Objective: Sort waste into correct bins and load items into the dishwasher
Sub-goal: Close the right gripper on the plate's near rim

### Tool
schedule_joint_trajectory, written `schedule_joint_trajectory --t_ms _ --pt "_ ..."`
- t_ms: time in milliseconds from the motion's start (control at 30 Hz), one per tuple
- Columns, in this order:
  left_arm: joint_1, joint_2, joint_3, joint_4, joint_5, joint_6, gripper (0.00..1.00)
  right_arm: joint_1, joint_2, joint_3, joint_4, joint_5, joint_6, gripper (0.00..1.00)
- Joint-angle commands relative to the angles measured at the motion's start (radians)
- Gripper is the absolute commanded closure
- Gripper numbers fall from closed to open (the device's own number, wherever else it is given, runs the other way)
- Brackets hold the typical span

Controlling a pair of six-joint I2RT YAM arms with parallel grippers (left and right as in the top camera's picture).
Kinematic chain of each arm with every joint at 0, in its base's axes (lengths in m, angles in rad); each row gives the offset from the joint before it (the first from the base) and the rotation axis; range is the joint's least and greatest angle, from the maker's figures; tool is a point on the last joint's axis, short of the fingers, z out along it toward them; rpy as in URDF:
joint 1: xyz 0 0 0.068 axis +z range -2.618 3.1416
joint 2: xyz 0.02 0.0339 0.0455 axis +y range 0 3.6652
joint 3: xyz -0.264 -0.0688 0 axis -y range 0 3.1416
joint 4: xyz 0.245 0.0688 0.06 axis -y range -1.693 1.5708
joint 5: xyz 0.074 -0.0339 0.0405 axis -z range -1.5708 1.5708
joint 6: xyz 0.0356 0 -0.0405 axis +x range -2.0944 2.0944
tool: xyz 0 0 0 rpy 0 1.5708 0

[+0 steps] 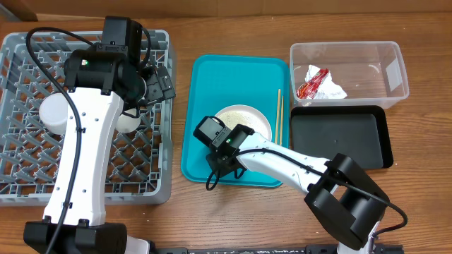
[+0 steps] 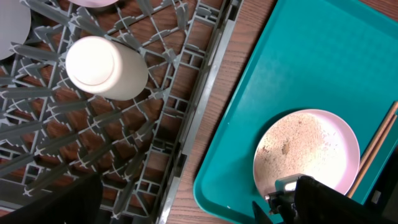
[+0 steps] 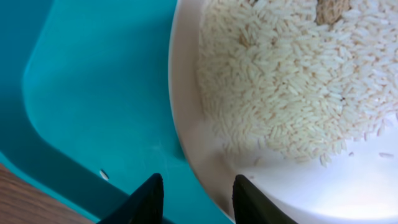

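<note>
The right gripper (image 3: 198, 186) is low at the near-left edge of the plate (image 1: 247, 120). Its fingers (image 3: 149, 199) are apart, one outside the rim over the teal tray (image 1: 212, 85) and one inside over the plate, so the rim runs between them. No finger is seen pressing on the rim. The plate sits on the teal tray in the middle of the worktop (image 1: 424, 212) and carries a spread of pale rice (image 3: 280, 81). A pair of chopsticks (image 1: 279, 116) lies on the tray just right of the plate.

The left gripper (image 1: 164, 83) hangs over the right side of the grey dish rack (image 1: 28, 176), spread wide and holding nothing. Inside the rack a white cup (image 2: 99, 65) rests on the grid floor near that side, and a white round dish (image 1: 53, 113) sits further left.

At the far right the clear tub (image 1: 395, 70) holds the red wrapper (image 1: 312, 83) with the white tissue (image 1: 332, 89) touching it. The black tray (image 1: 339, 134) lies just in front of the tub.
</note>
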Motion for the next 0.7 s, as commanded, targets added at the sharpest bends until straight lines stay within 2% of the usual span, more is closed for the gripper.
schedule_joint_trajectory --t_ms 0,467,667 --pt "0.000 0.006 0.006 0.000 0.005 -0.013 0.00 0.007 0.008 -0.007 -0.019 0.003 -0.022 0.61" --pt "0.000 0.006 0.006 0.000 0.005 -0.013 0.00 0.007 0.014 -0.013 -0.021 0.004 -0.023 0.65" --pt "0.000 0.006 0.006 0.000 0.005 -0.013 0.00 0.007 0.014 -0.013 -0.023 0.008 -0.022 0.72"
